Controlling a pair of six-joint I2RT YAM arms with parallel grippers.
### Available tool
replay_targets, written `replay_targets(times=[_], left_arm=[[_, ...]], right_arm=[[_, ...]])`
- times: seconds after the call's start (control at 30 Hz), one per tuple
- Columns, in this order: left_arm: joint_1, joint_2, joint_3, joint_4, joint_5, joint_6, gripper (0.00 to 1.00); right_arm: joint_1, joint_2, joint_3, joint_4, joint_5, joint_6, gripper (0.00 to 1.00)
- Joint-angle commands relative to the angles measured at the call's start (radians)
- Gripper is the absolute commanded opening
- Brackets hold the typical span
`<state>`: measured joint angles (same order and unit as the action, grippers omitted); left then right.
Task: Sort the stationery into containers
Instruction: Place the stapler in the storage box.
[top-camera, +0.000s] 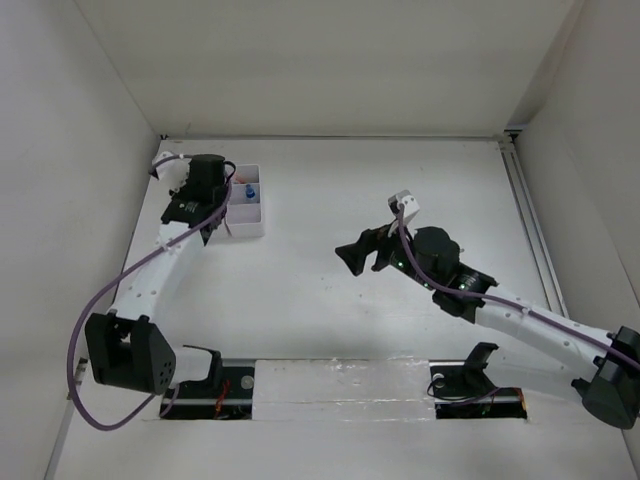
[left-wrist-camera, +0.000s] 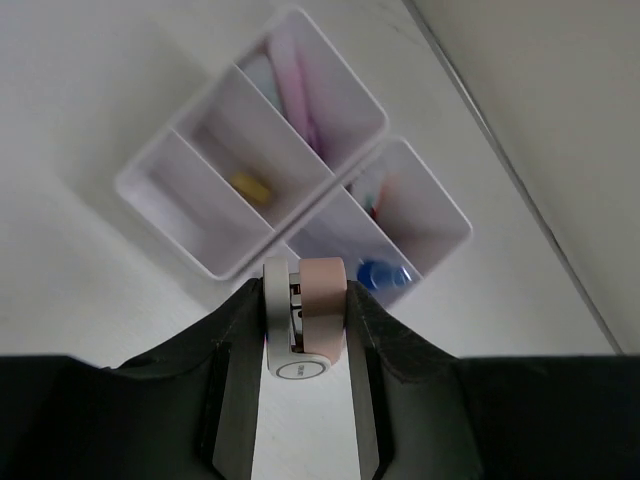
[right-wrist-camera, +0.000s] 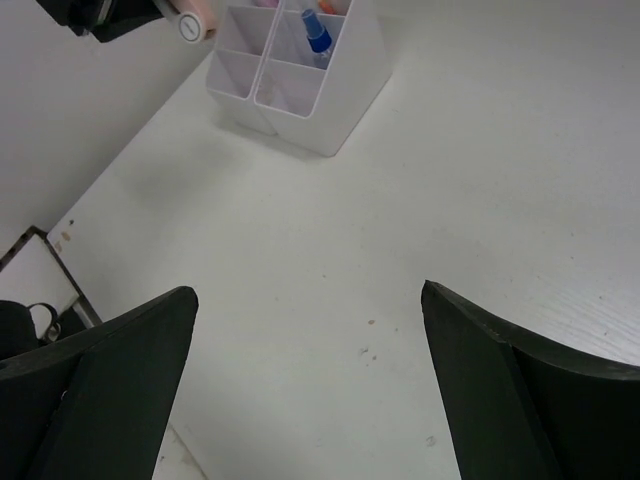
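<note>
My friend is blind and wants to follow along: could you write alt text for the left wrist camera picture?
The left gripper holds a small pink-and-white item, perhaps a stapler, poised over the near edge of a white organiser tray. Its compartments hold a yellow item, pink items and a blue-capped bottle.

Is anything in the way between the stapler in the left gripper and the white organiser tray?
Nothing visible. The left gripper holds the pink-and-white stapler by the tray's edge, with bare air between them; the nearest compartment holds a blue-capped bottle.
</note>
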<state>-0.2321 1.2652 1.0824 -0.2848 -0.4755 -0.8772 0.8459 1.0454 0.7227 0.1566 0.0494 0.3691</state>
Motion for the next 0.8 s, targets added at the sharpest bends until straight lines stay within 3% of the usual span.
replay_targets(times=[0.0,0.13,0.23,0.43,0.77], left_arm=[[0.024,0.060,0.140,-0.233,-0.248,-0.143,0.00],[0.033,0.190,0.290,-0.459,-0.411,-0.337,0.00],[0.043,0.284,0.371,-0.548,-0.422,-0.403,0.00],[0.053,0.375,0.392,-0.623,-0.431,-0.522,0.00],[0.053,0.335,0.263,-0.444,-0.436,-0.442,0.00]], right_arm=[[0.007,-0.057,-0.028,-0.006,0.003,-0.002,1.00],[0.007,-0.067,-0.028,-0.006,-0.017,-0.002,1.00],[0.007,-0.067,-0.028,-0.028,-0.026,-0.013,1.00],[0.007,-0.076,-0.028,-0.037,-0.037,-0.022,1.00],[-0.002,-0.042,-0.019,-0.037,-0.066,-0.032,1.00]])
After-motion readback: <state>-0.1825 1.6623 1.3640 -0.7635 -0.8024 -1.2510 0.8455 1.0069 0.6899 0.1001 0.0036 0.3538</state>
